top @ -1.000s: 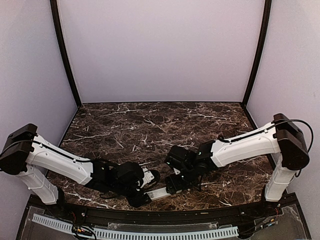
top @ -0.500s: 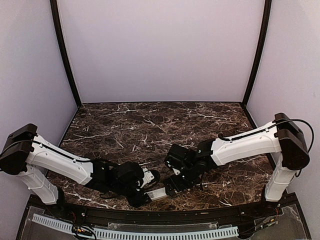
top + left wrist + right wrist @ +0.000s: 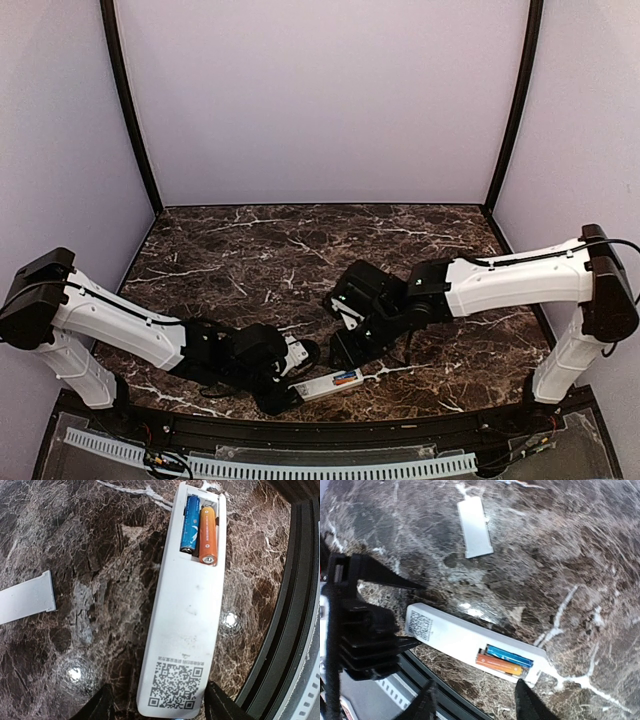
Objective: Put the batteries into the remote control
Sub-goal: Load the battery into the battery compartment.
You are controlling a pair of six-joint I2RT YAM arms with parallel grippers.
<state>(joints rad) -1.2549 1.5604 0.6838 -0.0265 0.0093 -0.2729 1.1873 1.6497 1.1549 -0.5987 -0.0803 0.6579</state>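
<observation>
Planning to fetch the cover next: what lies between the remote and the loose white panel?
Nothing: in the left wrist view only bare marble table separates the remote control from the white panel; the right wrist view agrees.

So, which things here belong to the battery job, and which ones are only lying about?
Job:
- remote, back up, compartment open
- blue battery, seated in it
- orange battery, beside the blue one but not fully seated

Lying about:
- grey cover, flat on the table, apart from the remote; probably its lid, so wanted later
</observation>
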